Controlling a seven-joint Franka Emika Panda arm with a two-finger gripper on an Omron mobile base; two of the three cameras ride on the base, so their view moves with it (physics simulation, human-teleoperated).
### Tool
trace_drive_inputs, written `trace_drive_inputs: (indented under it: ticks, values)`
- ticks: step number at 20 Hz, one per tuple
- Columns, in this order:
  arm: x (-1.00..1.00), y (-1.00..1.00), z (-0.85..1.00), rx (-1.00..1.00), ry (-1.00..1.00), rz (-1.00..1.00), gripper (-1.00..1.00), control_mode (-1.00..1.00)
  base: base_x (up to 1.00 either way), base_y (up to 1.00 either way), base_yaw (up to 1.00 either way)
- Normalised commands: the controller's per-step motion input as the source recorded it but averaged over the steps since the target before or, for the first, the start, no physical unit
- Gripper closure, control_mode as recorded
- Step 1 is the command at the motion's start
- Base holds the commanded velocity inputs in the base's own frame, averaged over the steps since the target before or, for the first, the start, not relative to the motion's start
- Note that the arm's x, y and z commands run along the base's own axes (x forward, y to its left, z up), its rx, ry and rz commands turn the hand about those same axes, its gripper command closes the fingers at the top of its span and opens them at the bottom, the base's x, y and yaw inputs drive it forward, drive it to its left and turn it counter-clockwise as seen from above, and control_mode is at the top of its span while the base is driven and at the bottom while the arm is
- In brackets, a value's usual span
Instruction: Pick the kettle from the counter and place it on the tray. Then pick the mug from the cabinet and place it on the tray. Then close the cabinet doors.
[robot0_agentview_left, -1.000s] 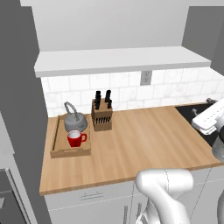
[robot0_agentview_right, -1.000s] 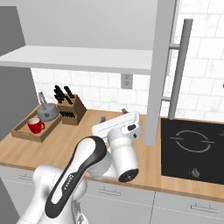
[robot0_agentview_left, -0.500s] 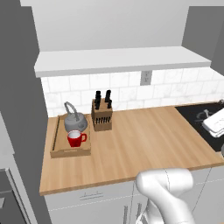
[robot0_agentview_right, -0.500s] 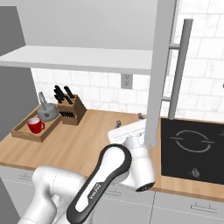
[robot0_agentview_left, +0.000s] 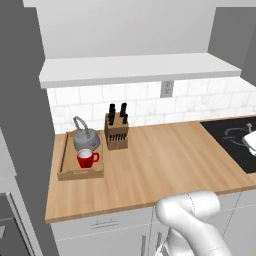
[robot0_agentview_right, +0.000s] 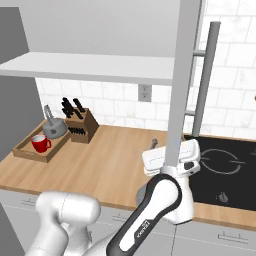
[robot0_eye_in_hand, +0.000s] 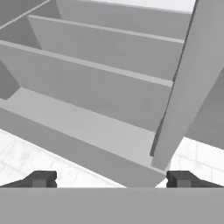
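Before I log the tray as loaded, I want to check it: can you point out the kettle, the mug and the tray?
kettle (robot0_agentview_left: 86, 141): left base view, on its grey body.
mug (robot0_agentview_left: 86, 160): left base view, on its red side.
tray (robot0_agentview_left: 80, 173): left base view, on its near rim.

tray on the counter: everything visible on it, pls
The tray is a shallow rectangular piece that looks like light wood, the same tone as the counter it lies flat on, near the counter's left end. It has raised rims. The grey kettle stands in its back part and the red mug in front of it, both upright inside the rims. The knife block stands just to its right, apart from it. In the right base view it sits far left.
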Motion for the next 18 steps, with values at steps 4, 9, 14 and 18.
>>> trace_drive_inputs:
  ticks: [4, 9, 14, 18]
  values:
    - [0.00, -0.46, -0.01, 0.00, -0.07, -0.02, -1.00, -1.00, 0.00, 0.00, 0.00]
    - [0.00, -0.46, 0.00, 0.00, -0.09, -0.02, -1.00, -1.00, 0.00, 0.00, 0.00]
    - [-0.03, -0.46, 0.03, 0.00, -0.13, -0.01, -1.00, -1.00, 0.00, 0.00, 0.00]
    - [-0.12, -0.34, 0.23, -0.04, -0.21, 0.00, -1.00, -1.00, 0.00, 0.00, 0.00]
